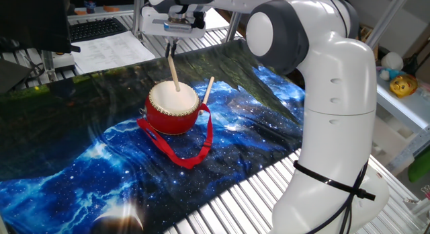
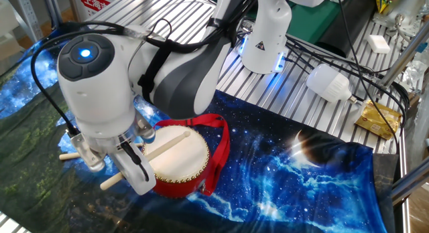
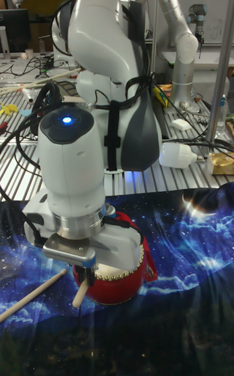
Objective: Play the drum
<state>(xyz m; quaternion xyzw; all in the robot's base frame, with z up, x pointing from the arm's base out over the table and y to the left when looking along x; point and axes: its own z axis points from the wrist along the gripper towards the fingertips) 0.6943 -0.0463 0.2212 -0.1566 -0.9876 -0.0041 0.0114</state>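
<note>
Franka arm over galaxy-print cloth point(image 1: 269, 126), drumstick on drum.
Red drum point(image 1: 173, 107) sits just below the claw point(image 1: 172, 44), ribbon strap point(image 1: 195, 148) trailing fwd on cloth. Claw pinches a thin wooden stick point(image 1: 173, 72), tip touching skin head. 2nd stick point(image 1: 207, 90) lies on cloth by drum's side, beyond claw.

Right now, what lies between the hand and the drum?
A wooden stick: held in the hand, it slants down to the drum, its tip at the skin. One fixed view shows this best.
</note>
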